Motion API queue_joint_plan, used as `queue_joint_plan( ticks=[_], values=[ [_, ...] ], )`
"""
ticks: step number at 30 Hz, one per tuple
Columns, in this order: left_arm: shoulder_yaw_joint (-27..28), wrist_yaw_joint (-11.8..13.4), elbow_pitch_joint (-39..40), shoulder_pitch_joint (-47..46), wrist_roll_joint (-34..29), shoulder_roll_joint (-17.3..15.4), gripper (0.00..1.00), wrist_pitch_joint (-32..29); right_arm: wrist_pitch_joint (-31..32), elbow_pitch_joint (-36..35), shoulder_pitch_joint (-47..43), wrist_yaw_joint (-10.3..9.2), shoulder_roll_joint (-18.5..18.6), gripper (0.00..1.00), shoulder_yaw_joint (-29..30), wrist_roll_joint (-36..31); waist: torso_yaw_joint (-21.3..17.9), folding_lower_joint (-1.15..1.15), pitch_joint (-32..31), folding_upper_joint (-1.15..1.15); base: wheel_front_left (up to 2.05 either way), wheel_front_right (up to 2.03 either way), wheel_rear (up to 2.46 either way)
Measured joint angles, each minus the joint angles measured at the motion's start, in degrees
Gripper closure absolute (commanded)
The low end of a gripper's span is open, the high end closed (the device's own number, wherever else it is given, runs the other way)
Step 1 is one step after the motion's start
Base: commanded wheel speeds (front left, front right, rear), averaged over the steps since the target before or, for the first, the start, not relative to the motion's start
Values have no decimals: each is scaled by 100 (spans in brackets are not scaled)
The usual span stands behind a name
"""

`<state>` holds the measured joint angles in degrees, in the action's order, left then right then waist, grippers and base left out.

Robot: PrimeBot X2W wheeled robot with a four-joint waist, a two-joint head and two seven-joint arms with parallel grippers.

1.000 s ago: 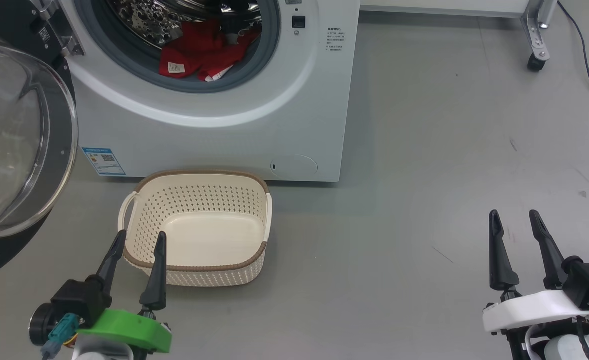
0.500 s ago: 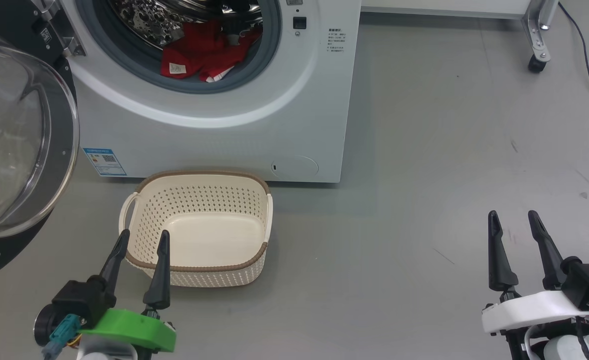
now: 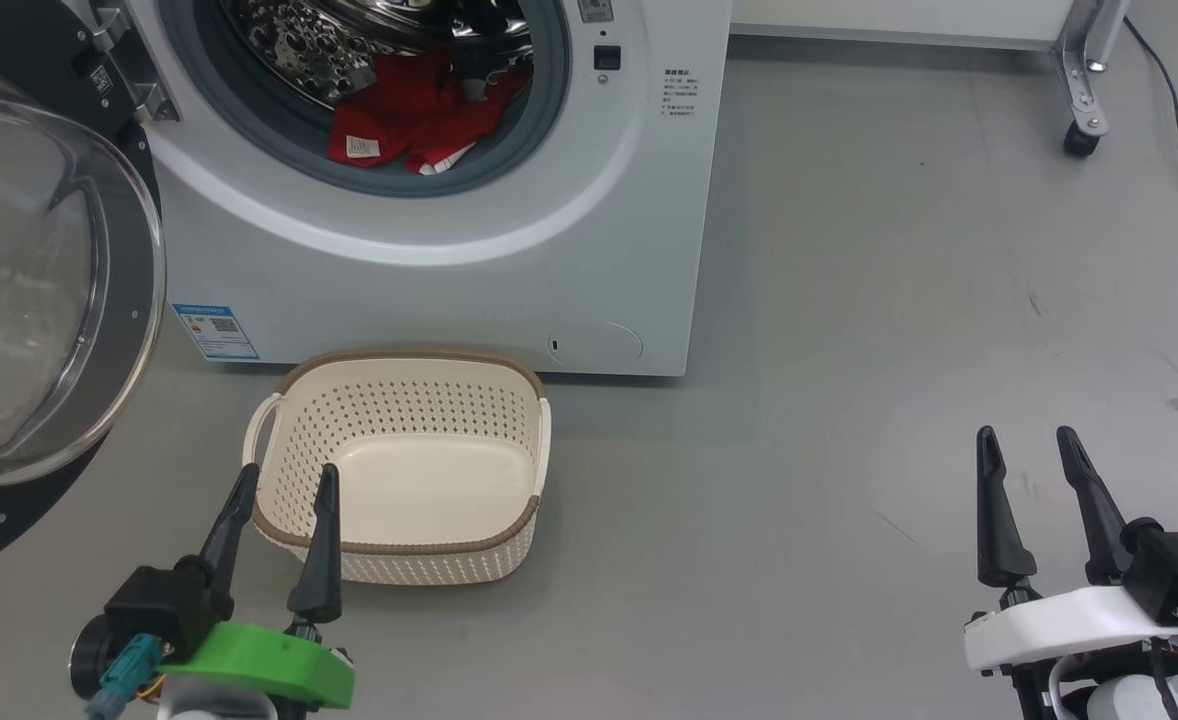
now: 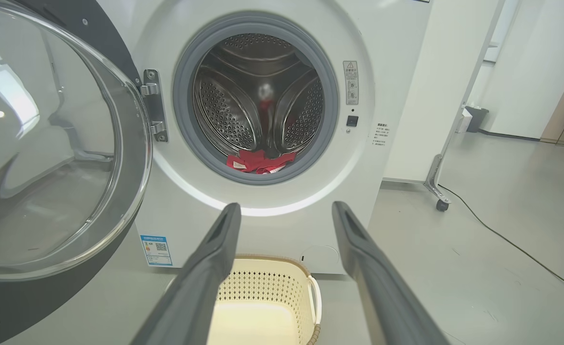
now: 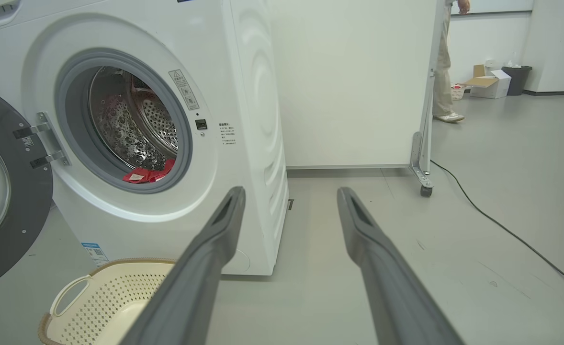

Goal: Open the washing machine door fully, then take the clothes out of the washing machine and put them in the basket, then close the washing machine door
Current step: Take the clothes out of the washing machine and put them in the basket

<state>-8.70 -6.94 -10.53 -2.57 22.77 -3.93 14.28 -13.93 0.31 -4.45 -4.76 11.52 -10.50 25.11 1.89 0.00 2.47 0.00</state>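
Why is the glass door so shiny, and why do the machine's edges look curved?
Left wrist view: the washing machine door mirrors the room, with one bright spot. Right wrist view: the wide lens bows the corner of the washing machine. Head view: even light, soft shadow by the basket.

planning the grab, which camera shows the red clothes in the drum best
The head view: the clothes appear largest there, white label and trim visible, lying against the grey gasket. The left wrist view looks straight in but shows them small; the right wrist view catches a small red patch at an angle.
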Motion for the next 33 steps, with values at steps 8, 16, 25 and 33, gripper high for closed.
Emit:
queue_joint_plan(
  ticks=[8,16,25,33],
  values=[
    [-24,-1,29,43,23,-5,0,0,0,-1,-48,0,0,0,-15,0,22,0,11,0,99,-102,3],
    [-24,-19,162,51,-53,-76,0,0,0,0,-49,0,-5,0,-31,0,23,0,37,0,133,-133,0],
    [-79,-19,159,51,-163,-141,0,0,0,14,-49,3,-20,0,-60,0,18,0,35,0,125,-125,0],
    [-135,-19,158,56,-163,-138,0,0,0,30,-49,9,-23,0,-90,0,19,0,13,0,90,-90,0]
  ],
)
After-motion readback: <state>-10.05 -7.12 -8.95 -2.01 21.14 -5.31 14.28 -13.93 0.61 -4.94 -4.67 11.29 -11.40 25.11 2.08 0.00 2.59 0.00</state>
